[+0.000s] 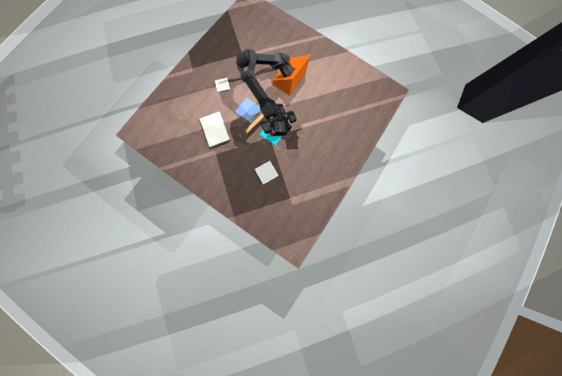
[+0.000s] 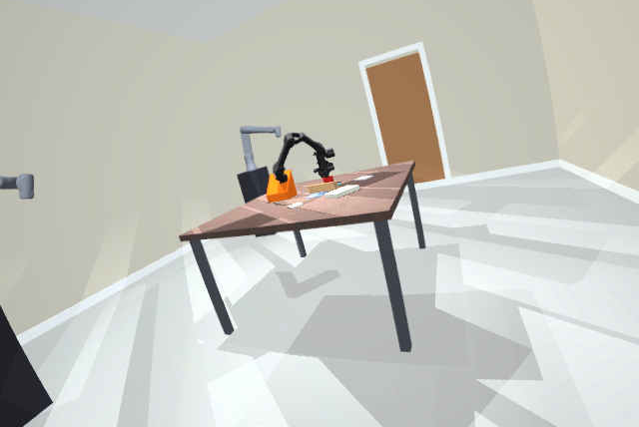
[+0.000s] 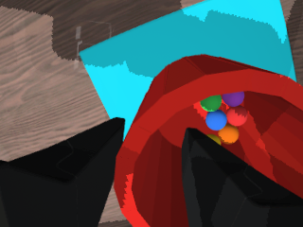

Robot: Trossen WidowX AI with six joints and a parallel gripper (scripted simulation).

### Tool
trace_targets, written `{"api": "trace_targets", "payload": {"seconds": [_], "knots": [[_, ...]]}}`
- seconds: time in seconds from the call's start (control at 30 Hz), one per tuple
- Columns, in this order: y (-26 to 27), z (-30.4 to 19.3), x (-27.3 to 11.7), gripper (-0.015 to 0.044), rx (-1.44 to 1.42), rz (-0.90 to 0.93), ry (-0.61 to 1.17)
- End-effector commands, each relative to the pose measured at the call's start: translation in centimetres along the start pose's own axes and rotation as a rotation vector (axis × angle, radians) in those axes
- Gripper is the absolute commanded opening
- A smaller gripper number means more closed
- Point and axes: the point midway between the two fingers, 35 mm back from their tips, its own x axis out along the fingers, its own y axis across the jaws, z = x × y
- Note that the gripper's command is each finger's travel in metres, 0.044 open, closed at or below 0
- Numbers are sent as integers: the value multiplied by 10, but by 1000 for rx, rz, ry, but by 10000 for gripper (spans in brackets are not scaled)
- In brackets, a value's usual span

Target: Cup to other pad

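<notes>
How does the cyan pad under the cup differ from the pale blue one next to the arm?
The cyan pad is a saturated, bright colour; the pale blue pad is washed-out and light. The cyan pad has the red cup over it with the gripper fingers straddling the cup wall; the pale blue pad carries nothing. Both are flat squares on the table.
</notes>
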Motion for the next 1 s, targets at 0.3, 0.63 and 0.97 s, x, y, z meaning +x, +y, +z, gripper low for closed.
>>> {"api": "trace_targets", "payload": {"seconds": [0.3, 0.63, 0.97], "knots": [[0, 1, -16, 128, -2, 1, 0], [0, 2, -33, 128, -5, 0, 1], [0, 2, -49, 128, -8, 0, 3]]}}
